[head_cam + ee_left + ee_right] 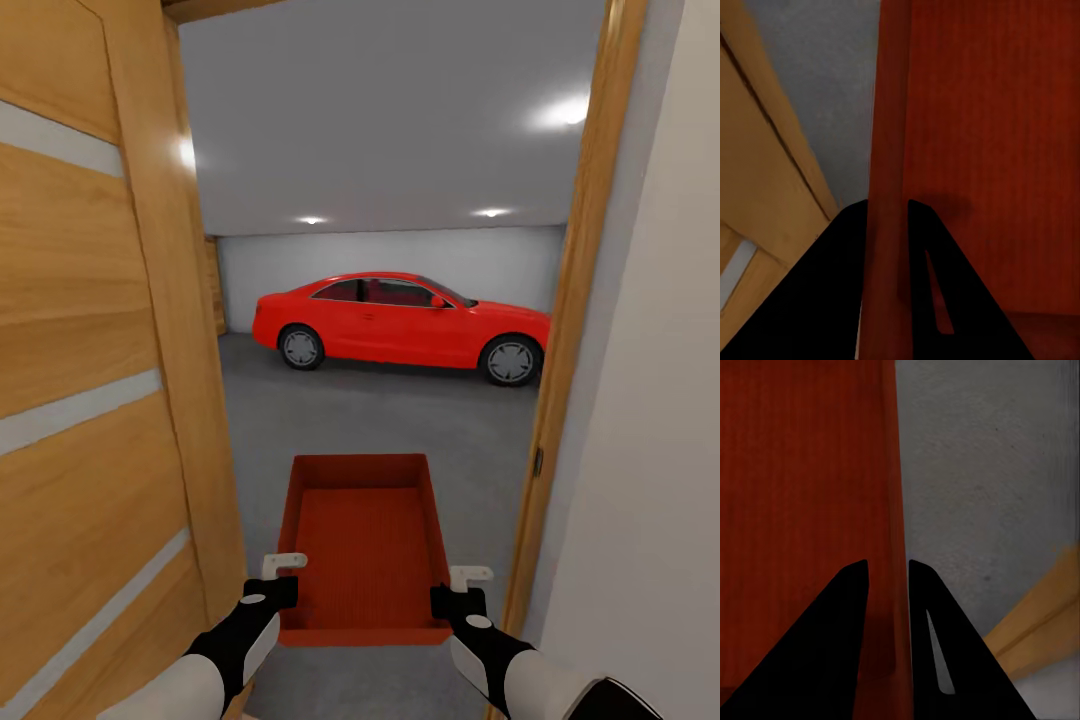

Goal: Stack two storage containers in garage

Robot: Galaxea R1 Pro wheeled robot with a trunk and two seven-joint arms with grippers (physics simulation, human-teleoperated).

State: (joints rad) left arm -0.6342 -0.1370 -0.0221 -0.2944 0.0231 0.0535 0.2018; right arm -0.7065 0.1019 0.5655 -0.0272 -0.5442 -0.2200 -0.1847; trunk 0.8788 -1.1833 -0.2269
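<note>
While the head view looks through a doorway: the storage container (365, 545) is held out in front of the robot, between both arms, open top up.
Head view, container: orange-red, rectangular, low plain walls, finely ribbed inner bottom; no load shows inside it.
Head view, left gripper (283, 578): at the container's near left corner, jaws closed over the left wall, one white finger (285, 563) lying along the rim.
Head view, right gripper (458, 590): at the container's near right corner, jaws clamped over the right wall, a white finger (470, 575) outside the rim.
Head view, door (95, 400): light wood with pale glass slits, swung open just left of the container.
Head view, door frame (570, 330): wooden post just right of the container, with a white wall (650, 400) beyond it.
Head view, garage floor (400, 420): dark grey concrete, running from under the container to the far wall.
Head view, red car (400, 325): parked side-on well beyond the container, near the far white-grey wall.
Left wrist view, container wall (886, 150): runs up between the two dark fingers (817, 300), which pinch it; ribbed bottom on one side, grey floor (825, 82) and the wooden door (757, 187) on the other.
Right wrist view, container wall (894, 510): gripped between the dark fingers (817, 652); red ribbed bottom on one side, speckled grey floor (982, 472) and a strip of wood (1042, 615) on the other.
</note>
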